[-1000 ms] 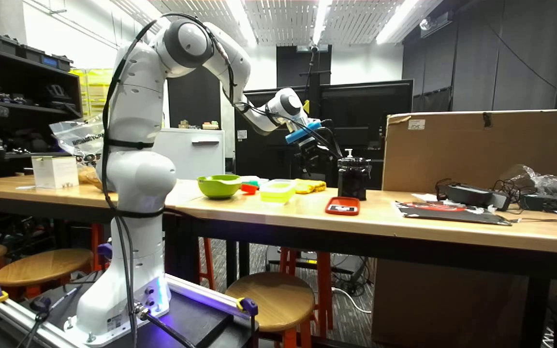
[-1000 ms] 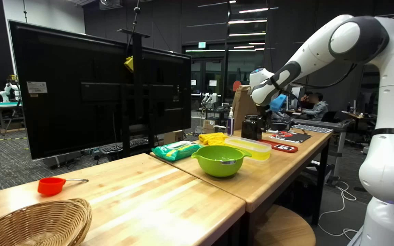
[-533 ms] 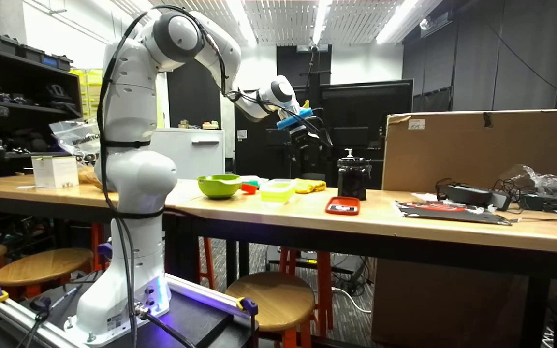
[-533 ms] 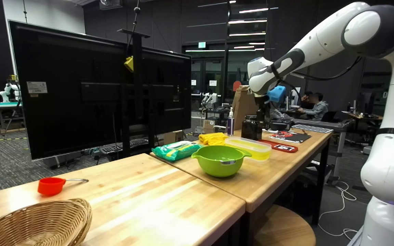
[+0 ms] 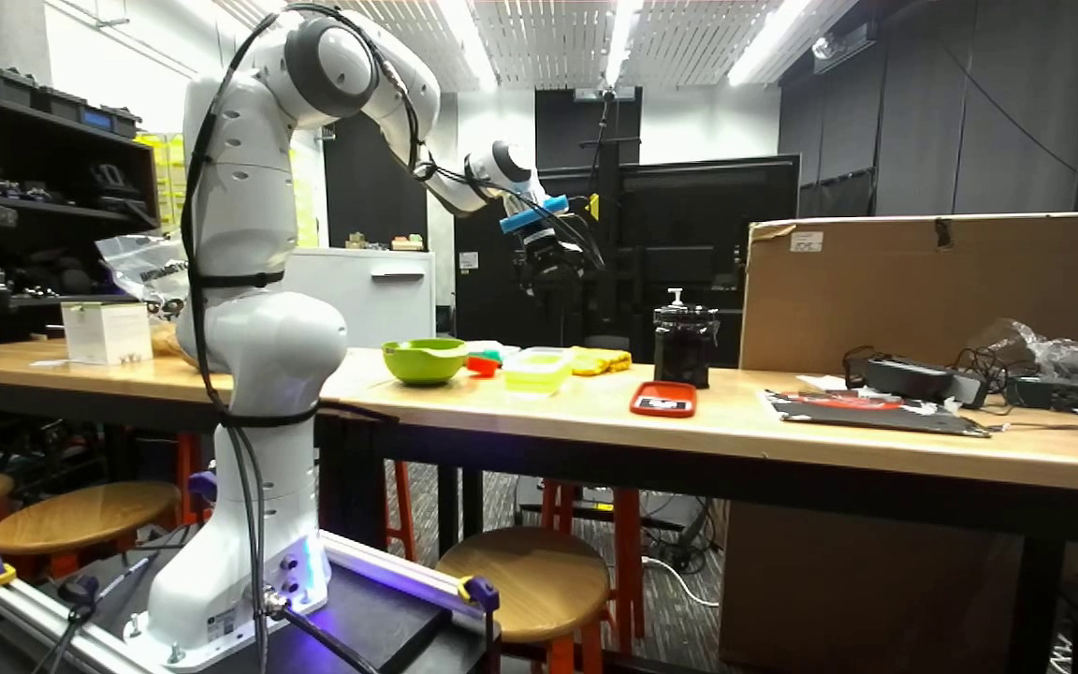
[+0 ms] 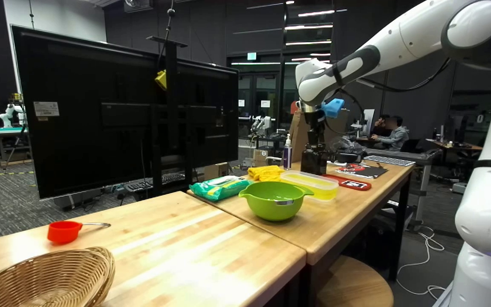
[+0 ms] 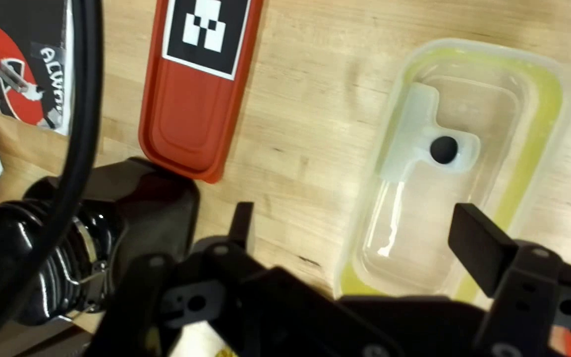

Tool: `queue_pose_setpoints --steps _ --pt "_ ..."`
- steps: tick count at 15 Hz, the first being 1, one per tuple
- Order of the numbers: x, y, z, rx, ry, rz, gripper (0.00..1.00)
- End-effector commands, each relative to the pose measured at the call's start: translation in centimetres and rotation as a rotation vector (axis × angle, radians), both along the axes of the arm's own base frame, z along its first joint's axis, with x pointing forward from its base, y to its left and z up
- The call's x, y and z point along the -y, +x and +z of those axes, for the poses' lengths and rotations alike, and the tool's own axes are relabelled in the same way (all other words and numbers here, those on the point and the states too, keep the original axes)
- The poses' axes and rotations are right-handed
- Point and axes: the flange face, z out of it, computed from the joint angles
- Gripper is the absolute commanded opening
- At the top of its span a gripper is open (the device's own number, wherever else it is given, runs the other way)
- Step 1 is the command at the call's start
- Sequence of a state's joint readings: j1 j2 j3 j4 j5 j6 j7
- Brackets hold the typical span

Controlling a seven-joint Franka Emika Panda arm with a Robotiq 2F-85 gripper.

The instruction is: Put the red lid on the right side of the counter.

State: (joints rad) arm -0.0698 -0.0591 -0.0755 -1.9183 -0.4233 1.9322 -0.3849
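Wrist view: pincer [image 7: 357,233], its fingers [image 7: 479,248] spread wide; red lid [image 7: 194,109] (oblong, a black-and-white marker [image 7: 206,29] on top), flat on the counter [image 7: 305,99], up and left of the pincer; clear container [image 7: 429,208], showing between the fingers. In an exterior view: black canister [image 5: 682,351], low right of the pincer, red lid just before it. In an exterior view: green bowl [image 6: 275,202], below and left of the pincer.
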Motion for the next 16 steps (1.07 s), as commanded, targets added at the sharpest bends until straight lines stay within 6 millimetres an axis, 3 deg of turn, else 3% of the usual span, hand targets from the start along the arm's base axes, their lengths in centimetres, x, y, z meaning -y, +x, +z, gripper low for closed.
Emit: queue_pose_setpoints --steps 1,7,16 --pt "-3.4 0.3 1.3 0.009 0.084 0.017 1.00" --pt "-8.7 1.3 3.0 0.060 0.236 0.031 1.00" --pt "-17.4 3.2 4.4 0.148 0.312 -0.115 1.00"
